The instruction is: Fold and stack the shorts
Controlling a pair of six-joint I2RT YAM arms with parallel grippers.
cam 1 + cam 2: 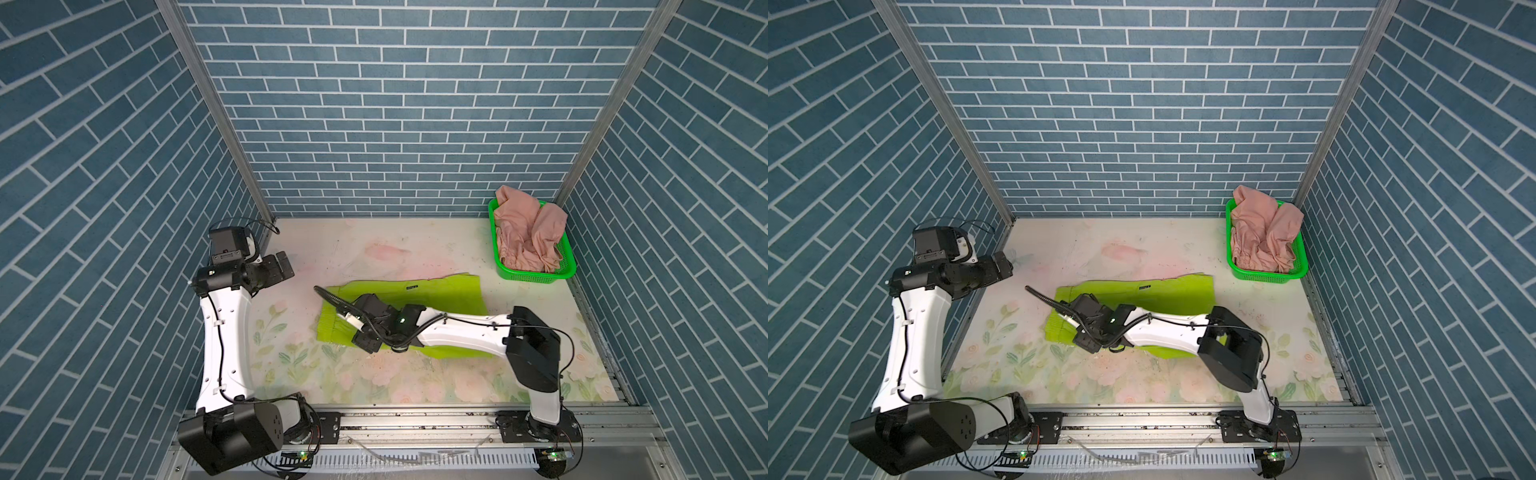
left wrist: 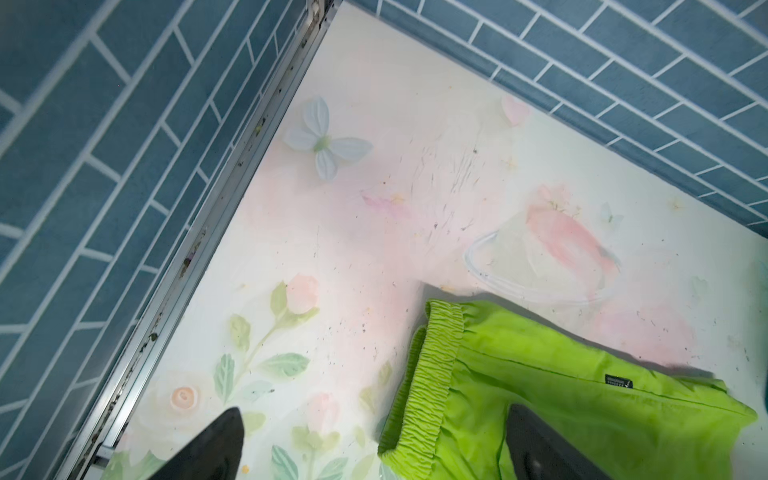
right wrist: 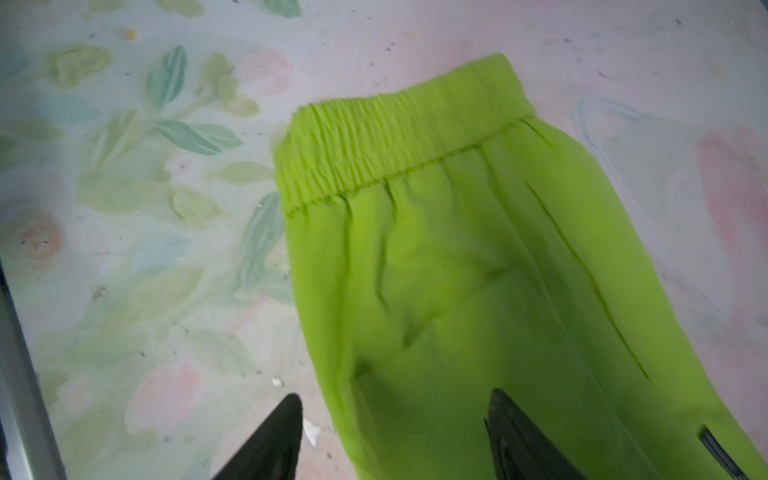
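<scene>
I log green basket (image 1: 536, 277) at back right corner of table (image 1: 374, 249), pink shorts (image 1: 528, 232) crumpled inside it, lime-green shorts (image 1: 440, 291) flat mid-table, right arm stretched low across them, right tool (image 3: 395, 397) parted, gripping nothing, left arm raised near left wall, left tool (image 2: 374, 409) wide, empty.

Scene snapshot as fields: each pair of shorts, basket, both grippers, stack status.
lime-green shorts: lying flat mid-table, elastic waistband end toward the left arm
pink shorts: crumpled, unfolded, inside the basket
basket: green plastic, far right corner of the table
left gripper: open, empty, by the left wall, clear of the shorts
right gripper: open, holding nothing, low over the lime-green shorts' edge near the waistband end
stack: not started; the pairs lie apart
</scene>
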